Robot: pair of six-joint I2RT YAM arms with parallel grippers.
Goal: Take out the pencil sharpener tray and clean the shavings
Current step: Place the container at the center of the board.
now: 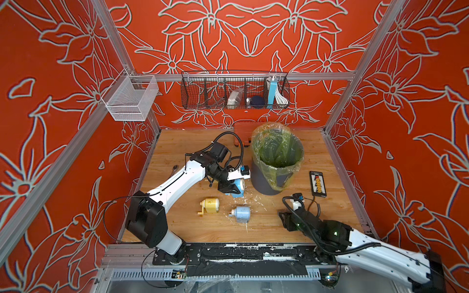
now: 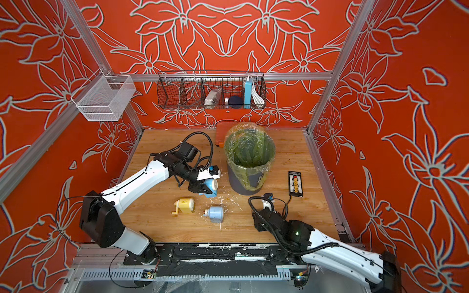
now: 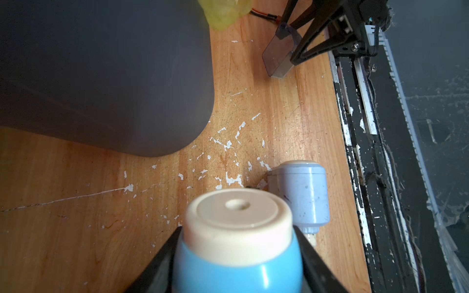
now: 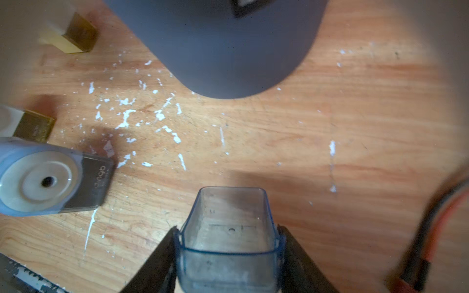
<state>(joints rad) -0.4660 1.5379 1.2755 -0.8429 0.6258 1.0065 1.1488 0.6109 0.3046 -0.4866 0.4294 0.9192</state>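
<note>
Grips the bright blue sharpener (image 3: 238,253) with the left gripper (image 3: 238,229), jaws pressed against both flanks of its body, cream cap end poking out past the fingertips. Holds it just beside the gray bin (image 1: 261,182), to the bin's left in both top views; cannot tell whether it rests on the wooden table (image 1: 193,228). Pinches the clear pencil sharpener tray (image 4: 228,228) in the right gripper (image 4: 227,230), jaws narrowed against its two long walls, open mouth facing away from the wrist. Carries that tray near the table's front edge, short of the bin and apart from it; cannot tell whether its lower end touches the wood. Shows the shavings (image 4: 127,116) strewn over the table between the bin, the held sharpener and a pale blue sharpener (image 1: 241,214) lying on its side, densest just before the bin's base. Finds a yellow sharpener (image 1: 209,205) left of the pale one, apart from it. Lines the bin with a yellow-green bag (image 1: 278,152).
</note>
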